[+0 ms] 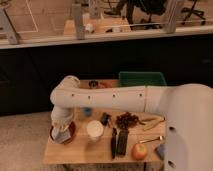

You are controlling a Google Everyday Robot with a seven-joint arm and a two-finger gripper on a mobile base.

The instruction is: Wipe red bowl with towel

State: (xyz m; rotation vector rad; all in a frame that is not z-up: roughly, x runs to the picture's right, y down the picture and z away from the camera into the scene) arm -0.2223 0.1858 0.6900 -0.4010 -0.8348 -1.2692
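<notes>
The red bowl (55, 135) sits at the front left of the wooden table (90, 152); only its rim shows around my gripper. My gripper (62, 132) points down into the bowl from the white arm (110, 97) that reaches in from the right. It is shut on the light-grey towel (61, 136), which lies pressed on the bowl's inside. The purple bowl is hidden behind the arm.
A white cup (95, 129) stands just right of the bowl, with a small round blue thing (87, 111) behind it. Further right are black flat items (120, 142), a dark cluster (127, 120), an apple (140, 150) and a blue-grey pad (160, 150). A green bin (142, 79) stands at the back.
</notes>
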